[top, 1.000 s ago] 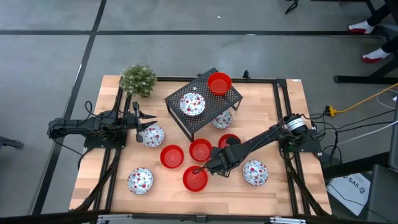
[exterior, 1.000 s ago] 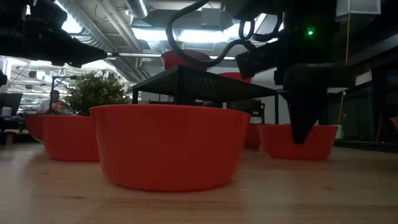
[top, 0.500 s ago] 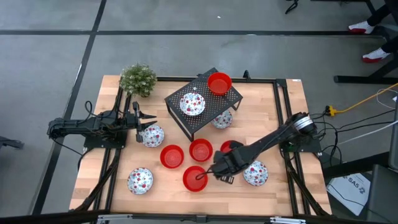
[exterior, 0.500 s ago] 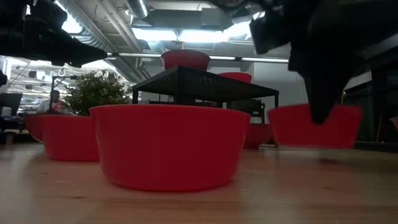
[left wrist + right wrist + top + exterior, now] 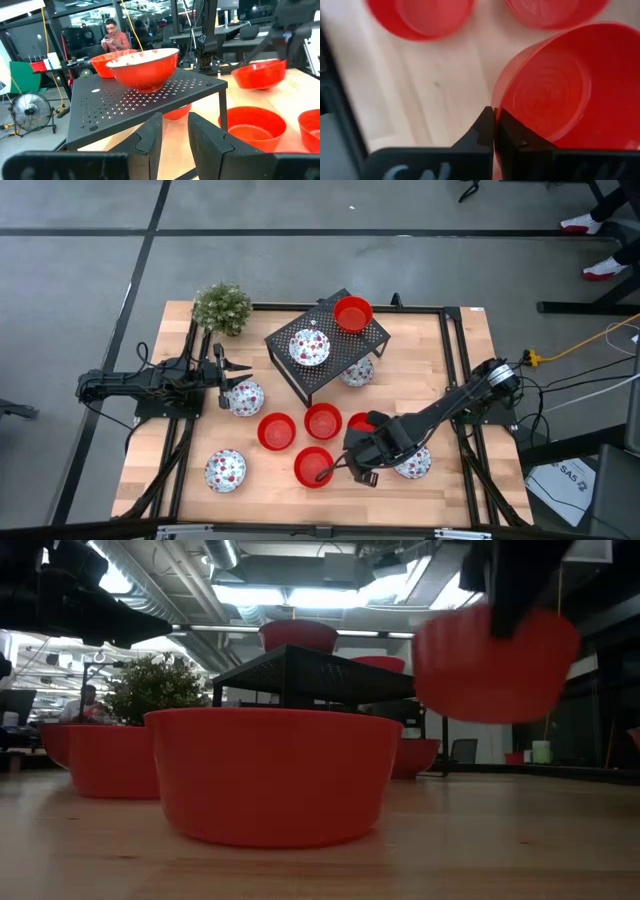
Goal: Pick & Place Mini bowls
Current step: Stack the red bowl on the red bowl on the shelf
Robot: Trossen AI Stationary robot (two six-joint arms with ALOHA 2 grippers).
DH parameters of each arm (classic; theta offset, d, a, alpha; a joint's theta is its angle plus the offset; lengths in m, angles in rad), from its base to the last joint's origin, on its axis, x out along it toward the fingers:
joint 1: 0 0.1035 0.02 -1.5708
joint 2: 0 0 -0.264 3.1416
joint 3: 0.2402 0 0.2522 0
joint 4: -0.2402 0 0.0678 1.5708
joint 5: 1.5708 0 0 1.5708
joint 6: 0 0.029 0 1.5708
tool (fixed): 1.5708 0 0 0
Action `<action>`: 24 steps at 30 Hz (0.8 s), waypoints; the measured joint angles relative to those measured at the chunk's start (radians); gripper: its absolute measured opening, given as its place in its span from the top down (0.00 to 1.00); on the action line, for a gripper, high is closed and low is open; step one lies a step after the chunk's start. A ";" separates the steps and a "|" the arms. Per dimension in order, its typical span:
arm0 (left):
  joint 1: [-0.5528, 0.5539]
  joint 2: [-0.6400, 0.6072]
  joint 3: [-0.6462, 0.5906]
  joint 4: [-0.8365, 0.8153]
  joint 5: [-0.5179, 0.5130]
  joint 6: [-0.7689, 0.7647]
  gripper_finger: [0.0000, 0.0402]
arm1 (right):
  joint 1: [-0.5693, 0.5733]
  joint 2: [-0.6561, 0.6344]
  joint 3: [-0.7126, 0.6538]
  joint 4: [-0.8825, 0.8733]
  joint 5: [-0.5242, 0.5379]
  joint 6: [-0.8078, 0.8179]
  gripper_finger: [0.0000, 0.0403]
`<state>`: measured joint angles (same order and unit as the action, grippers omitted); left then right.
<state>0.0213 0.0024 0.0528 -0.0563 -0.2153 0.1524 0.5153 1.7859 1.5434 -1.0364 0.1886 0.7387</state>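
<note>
- One plain red bowl (image 5: pixel 314 467) hangs in the air over the table's middle, clear of the wood in the low view (image 5: pixel 495 662), pinched by its rim.
- Two more red bowls (image 5: pixel 277 431) sit upright side by side just to its left, a fourth red one (image 5: pixel 362 422) partly hidden.
- Speckled white bowls (image 5: pixel 226 470) rest front-left, mid-left (image 5: pixel 247 397) and front-right (image 5: pixel 413 465).
- One speckled (image 5: pixel 309 347) and one red (image 5: pixel 352 313) ride on the rack (another speckled (image 5: pixel 357 372) beneath).
</note>
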 joint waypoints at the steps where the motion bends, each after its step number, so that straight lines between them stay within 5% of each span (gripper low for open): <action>1: 0.000 0.000 0.000 0.000 0.000 0.000 0.78 | 0.001 0.000 0.020 0.000 0.000 -0.014 0.99; 10: 0.000 0.000 0.000 0.000 0.000 0.000 0.78 | 0.019 0.000 0.233 0.000 0.007 -0.195 0.99; 24: 0.000 0.000 0.000 0.000 0.000 0.000 0.78 | -0.036 0.000 0.531 0.000 0.187 -0.484 0.99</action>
<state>0.0212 0.0025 0.0528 -0.0559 -0.2153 0.1524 0.4795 1.7859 2.0744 -1.0366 0.3755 0.2549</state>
